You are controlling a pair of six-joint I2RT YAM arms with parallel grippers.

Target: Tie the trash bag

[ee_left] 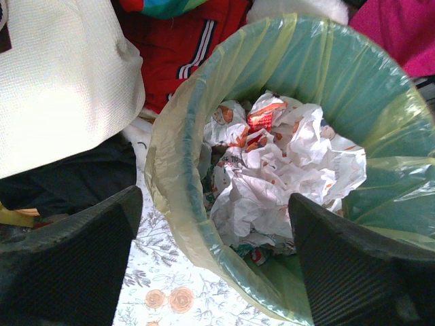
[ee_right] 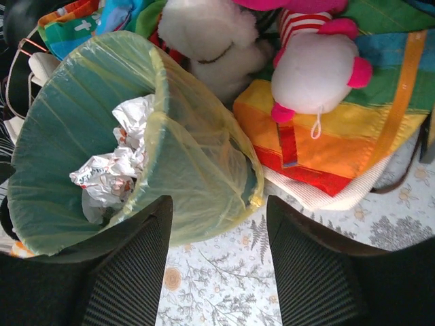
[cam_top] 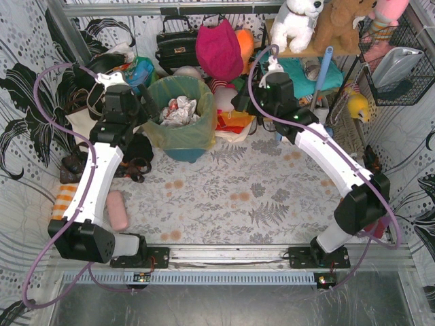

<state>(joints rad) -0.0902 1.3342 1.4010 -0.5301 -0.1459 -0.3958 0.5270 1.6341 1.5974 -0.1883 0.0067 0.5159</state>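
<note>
The trash bag [cam_top: 170, 132] sits in the upper middle of the top view, just left of center; it lines a round teal bin [cam_top: 185, 155] that stands on the flowery tabletop [cam_top: 231, 197]; its thin yellow-green edge is folded down over the rim of the bin, and the top is wide open, not tied. Crumpled white and red paper [cam_top: 178, 112] fills the inside.

The 2 claws are on either side of the bag. The left claw [cam_top: 146, 109] is at the left side of the bin; in the left wrist view the left claw [ee_left: 214, 200] is spread wide, with 1 dark finger [ee_left: 75, 258] at the lower left and the other at the lower right; the bag [ee_left: 177, 170] and the paper [ee_left: 272, 163] show between them, and the fingers pinch nothing. A cream tote [ee_left: 61, 75] fills the upper left of that view.

The right claw [cam_top: 238, 102] is at the right side of the bin; in the right wrist view the right claw [ee_right: 217, 204] has its fingers apart, and nothing is pinched; the bag [ee_right: 197, 170] takes up the left half of that view. A white plush toy [ee_right: 204, 34] and a rainbow cloth [ee_right: 353, 129] lie to its upper right.
</note>
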